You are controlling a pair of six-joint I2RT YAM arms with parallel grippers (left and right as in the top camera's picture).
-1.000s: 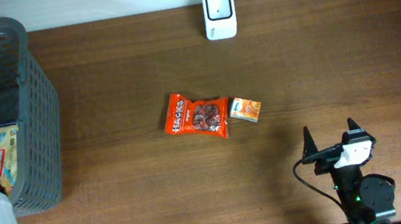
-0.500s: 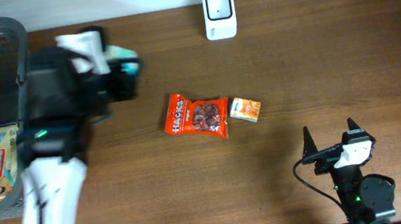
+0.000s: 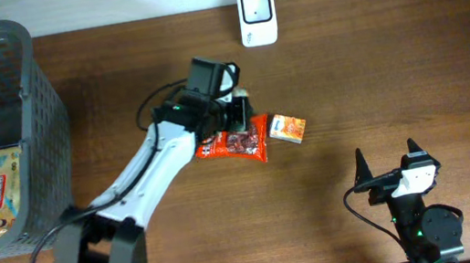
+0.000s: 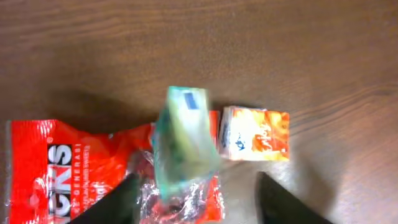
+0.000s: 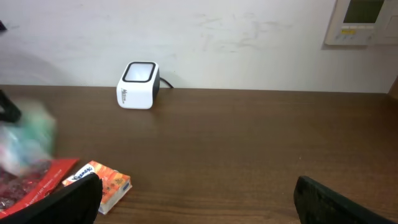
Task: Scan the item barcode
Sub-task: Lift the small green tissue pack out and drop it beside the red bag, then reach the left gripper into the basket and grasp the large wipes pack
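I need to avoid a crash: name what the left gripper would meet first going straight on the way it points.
The blurred green-and-yellow packet, right between the left gripper's open fingers, comes first; the red snack bag lies just behind it. Depth between them is unclear.

Red snack bag (image 3: pixel 235 142), orange box (image 3: pixel 288 128)

Light: even, soft, fairly bright
Shadows: faint dark patch above red bag (image 4: pixel 56 168)
Blur: green pack (image 4: pixel 185 140) smeared in both wrist views
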